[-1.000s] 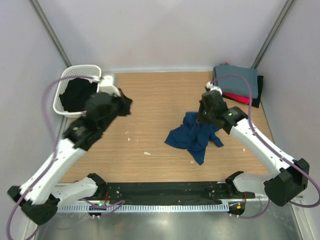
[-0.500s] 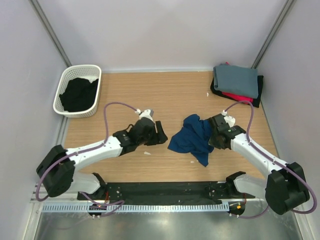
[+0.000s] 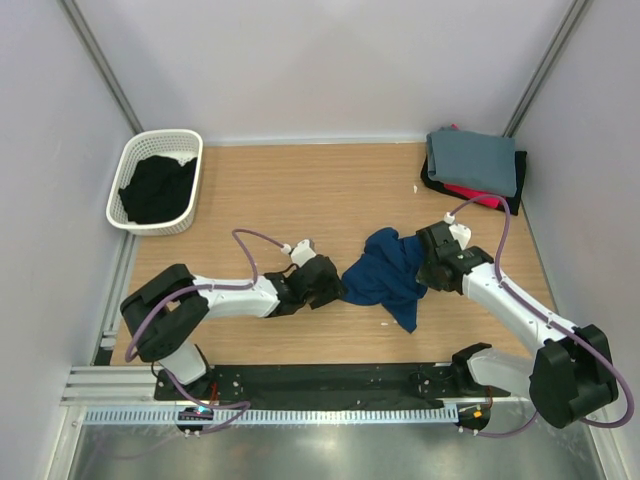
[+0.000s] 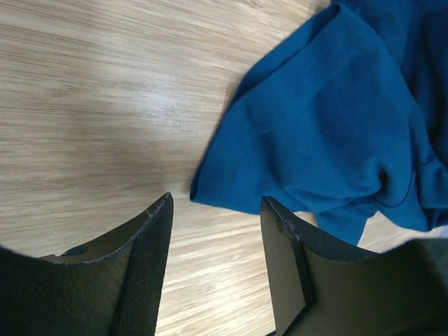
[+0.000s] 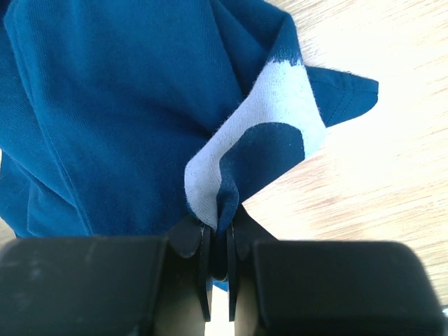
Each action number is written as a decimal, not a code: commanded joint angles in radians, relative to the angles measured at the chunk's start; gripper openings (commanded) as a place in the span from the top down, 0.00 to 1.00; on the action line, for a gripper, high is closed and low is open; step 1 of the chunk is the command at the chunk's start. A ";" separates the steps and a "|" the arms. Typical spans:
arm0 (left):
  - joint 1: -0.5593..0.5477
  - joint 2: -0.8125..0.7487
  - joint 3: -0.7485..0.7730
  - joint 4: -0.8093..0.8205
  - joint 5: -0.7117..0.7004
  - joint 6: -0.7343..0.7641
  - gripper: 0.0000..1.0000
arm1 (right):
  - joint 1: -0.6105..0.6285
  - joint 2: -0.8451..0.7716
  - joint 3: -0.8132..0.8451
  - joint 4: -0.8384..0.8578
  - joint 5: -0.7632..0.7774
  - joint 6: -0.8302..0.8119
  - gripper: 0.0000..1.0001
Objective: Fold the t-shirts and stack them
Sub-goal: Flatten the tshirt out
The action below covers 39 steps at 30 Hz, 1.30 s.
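Note:
A crumpled navy blue t-shirt lies on the wooden table, right of the middle. My right gripper is shut on a fold at its right side. The right wrist view shows that fold of blue cloth with pale print pinched in my right gripper. My left gripper sits low at the shirt's left edge. It stands open, with bare wood between its fingers and the shirt's corner just ahead. Folded t-shirts are stacked at the back right, grey on top of red and black.
A white basket stands at the back left with black cloth inside. Small white specks lie on the wood. Grey walls close in the table's left, right and back sides.
My left arm swung from the basket down to the middle of the table, and its gripper opened beside the blue shirt. My right gripper came lower and nearer with the shirt.

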 commanded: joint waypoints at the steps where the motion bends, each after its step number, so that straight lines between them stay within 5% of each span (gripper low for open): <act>1: -0.003 0.017 0.005 0.052 -0.050 -0.078 0.47 | -0.006 -0.006 0.028 0.043 0.020 -0.005 0.99; 16: -0.003 0.118 -0.020 0.031 -0.061 -0.290 0.55 | -0.020 0.006 0.039 0.057 0.002 -0.016 0.99; 19: -0.003 0.136 -0.026 0.060 -0.090 -0.304 0.73 | -0.020 0.008 0.036 0.063 0.005 -0.014 0.99; 20: -0.002 0.139 -0.026 0.072 -0.096 -0.301 0.94 | -0.019 0.009 0.036 0.062 -0.001 -0.014 0.99; 21: 0.000 0.141 -0.023 0.072 -0.103 -0.295 1.00 | -0.020 0.009 0.036 0.063 -0.004 -0.016 0.99; 28: 0.081 0.023 -0.034 0.118 -0.160 -0.066 1.00 | -0.022 0.029 0.065 0.076 -0.055 -0.057 0.99; 32: 0.101 -0.170 0.014 -0.042 -0.186 0.174 1.00 | -0.015 0.051 0.169 0.103 -0.220 -0.143 0.98; 33: 0.104 -0.268 0.031 -0.085 -0.221 0.239 1.00 | -0.009 0.066 0.192 0.114 -0.269 -0.178 0.94; 36: 0.116 -0.409 0.032 -0.282 -0.307 0.274 1.00 | 0.047 0.092 0.302 0.099 -0.382 -0.207 0.54; 37: 0.141 -0.504 0.020 -0.381 -0.323 0.267 1.00 | 0.066 0.097 0.347 0.074 -0.367 -0.212 0.30; 39: 0.176 -0.589 -0.001 -0.472 -0.372 0.253 1.00 | 0.078 0.100 0.387 0.040 -0.296 -0.217 0.10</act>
